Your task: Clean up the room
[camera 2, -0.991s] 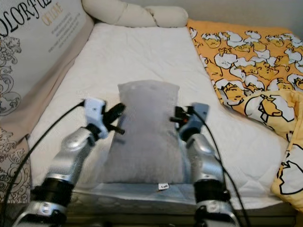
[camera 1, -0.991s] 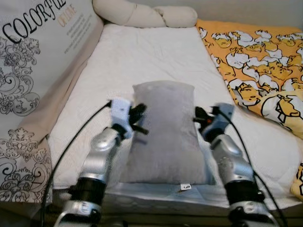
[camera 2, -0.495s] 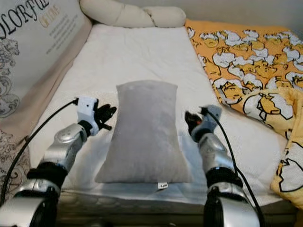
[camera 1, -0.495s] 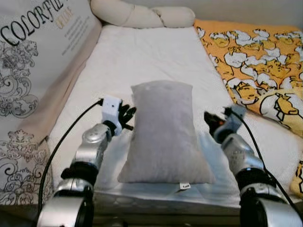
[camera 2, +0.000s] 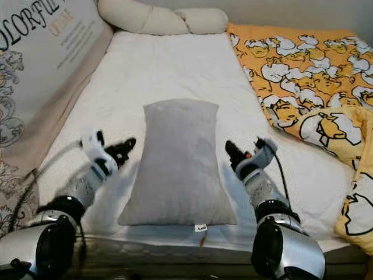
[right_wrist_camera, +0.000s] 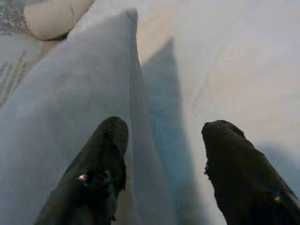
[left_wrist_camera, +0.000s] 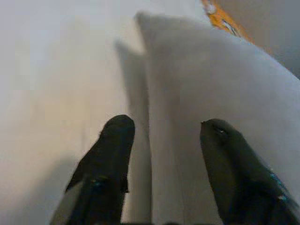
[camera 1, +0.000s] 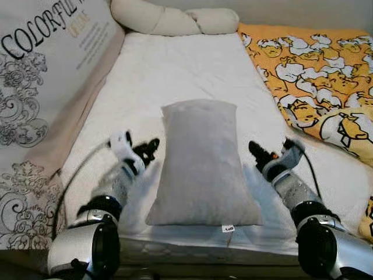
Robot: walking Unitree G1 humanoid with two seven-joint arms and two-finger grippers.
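Pillow (camera 1: 201,163) time. From the left eye view, the grey pillow lies flat on the white bed (camera 1: 180,70), near the front edge. Its long way runs from the robot toward the far end of the bed. The left hand (camera 1: 147,149) sits just beside the pillow's left side. The right hand (camera 1: 259,154) sits just beside its right side. So the pillow is between them, and both hands look about as near to it. Neither hand holds anything.

The right eye view shows the same thing, with an orange duck blanket (camera 2: 303,64) off to the right, well apart from the pillow.

In the left wrist view, the two black fingers (left_wrist_camera: 110,159) are spread wide, and the pillow's edge runs between them.

In the right wrist view, the fingers (right_wrist_camera: 101,168) are also spread wide, with the pillow's other edge between them.
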